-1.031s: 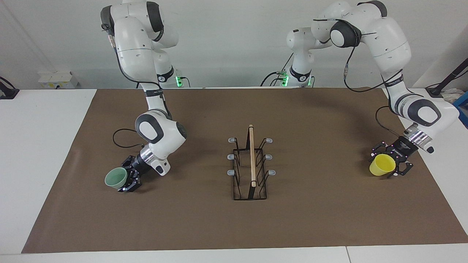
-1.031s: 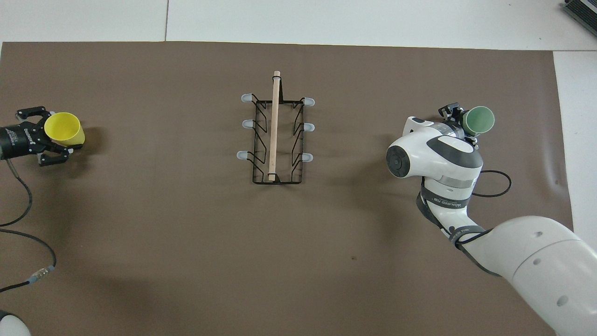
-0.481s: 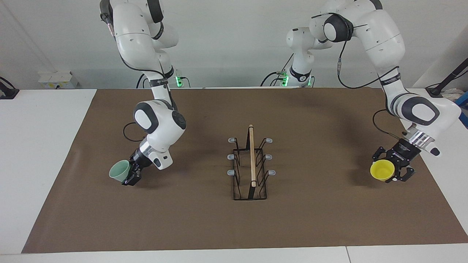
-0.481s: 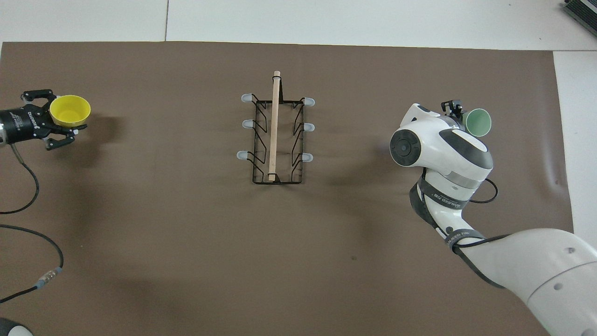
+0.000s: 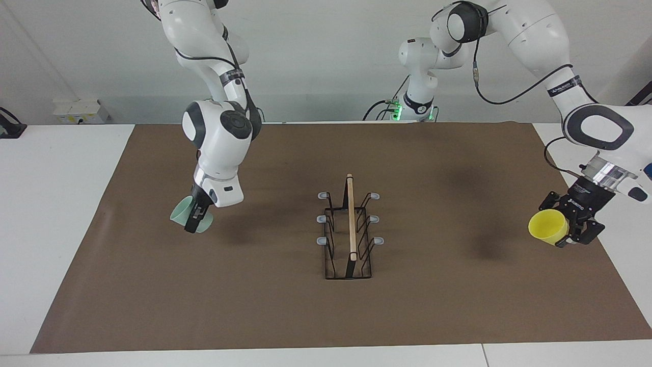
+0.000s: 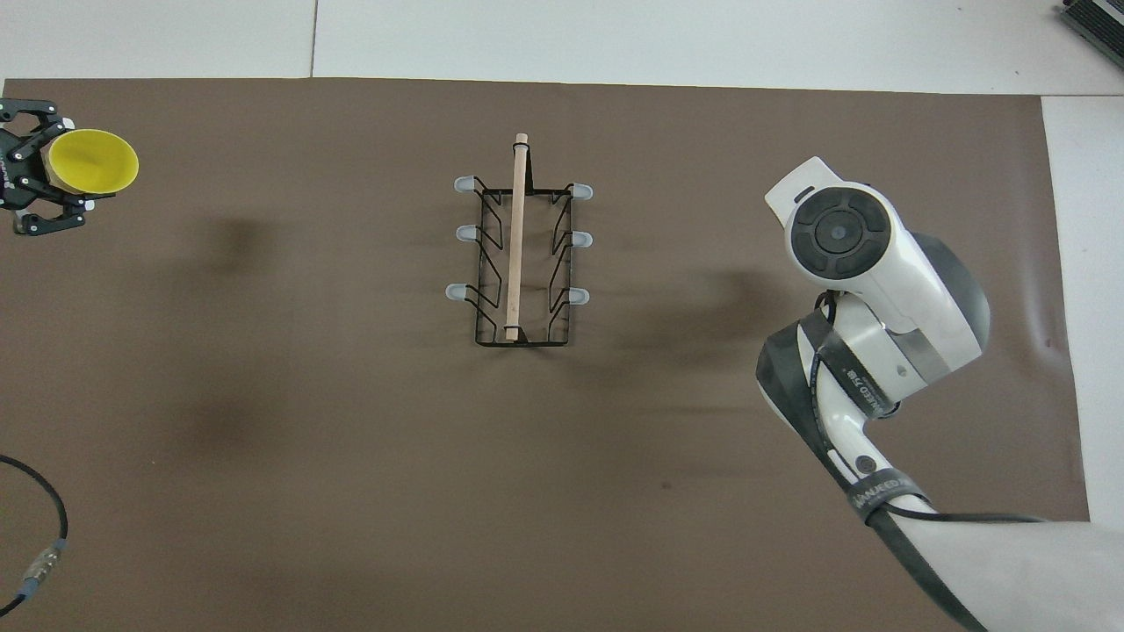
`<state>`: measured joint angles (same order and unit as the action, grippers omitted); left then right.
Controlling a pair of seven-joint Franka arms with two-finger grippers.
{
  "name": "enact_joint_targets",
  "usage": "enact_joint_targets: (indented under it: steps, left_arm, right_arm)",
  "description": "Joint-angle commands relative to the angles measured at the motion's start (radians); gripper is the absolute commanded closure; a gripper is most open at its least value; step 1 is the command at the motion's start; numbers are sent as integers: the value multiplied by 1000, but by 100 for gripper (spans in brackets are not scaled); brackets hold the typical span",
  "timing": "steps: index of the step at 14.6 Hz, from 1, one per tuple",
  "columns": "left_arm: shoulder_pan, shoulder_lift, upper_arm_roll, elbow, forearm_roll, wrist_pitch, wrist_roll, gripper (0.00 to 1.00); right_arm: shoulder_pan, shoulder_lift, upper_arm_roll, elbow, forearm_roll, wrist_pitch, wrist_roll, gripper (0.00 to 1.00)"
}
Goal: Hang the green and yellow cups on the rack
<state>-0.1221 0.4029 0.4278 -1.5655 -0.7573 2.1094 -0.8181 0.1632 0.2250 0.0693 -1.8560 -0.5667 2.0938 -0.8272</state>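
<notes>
In the facing view my right end effector [image 5: 195, 220] gripped the green cup [image 5: 182, 215] and my left end effector [image 5: 574, 229] gripped the yellow cup [image 5: 547, 227], both raised over the counter's ends; in the overhead view the rack [image 6: 520, 263] stood midway, so I judged carrying each cup to a peg [image 6: 462, 184] came next.

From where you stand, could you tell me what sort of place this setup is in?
Probably a robotics lab. Two white arms are mounted at a white table covered by a brown mat, with cables and lit controller lights near their bases. Only a wire rack stands on the mat.
</notes>
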Motion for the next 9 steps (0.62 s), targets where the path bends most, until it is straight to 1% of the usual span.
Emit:
enact_joint_targets:
  steps: [1, 2, 3, 4, 5, 7, 9]
  left_arm:
    - [-16, -79, -64, -19, 224, 29, -61, 100]
    - [-16, -102, -101, -21, 328, 30, -74, 100]
    - [-14, -130, -139, -27, 410, 29, -78, 100]
    - [-14, -136, -170, -28, 474, 27, -76, 100]
    - [-14, -139, -210, -25, 542, 27, -78, 100]
    - [-14, -173, -271, -54, 666, 26, -78, 100]
    - [-14, -203, -349, -76, 797, 32, -81, 100]
  right_arm:
    - [4, -50, 4, -14, 153, 9, -3, 100]
    - [15, -61, 4, -14, 219, 29, -3, 100]
    - [15, -68, 4, -14, 279, 78, -7, 100]
    - [13, -75, 4, -15, 331, 125, -18, 100]
    - [13, -88, 7, -15, 393, 147, -29, 100]
    - [13, -143, 7, -15, 566, 158, -73, 100]
    - [6, -196, 7, -26, 741, 207, -145, 100]
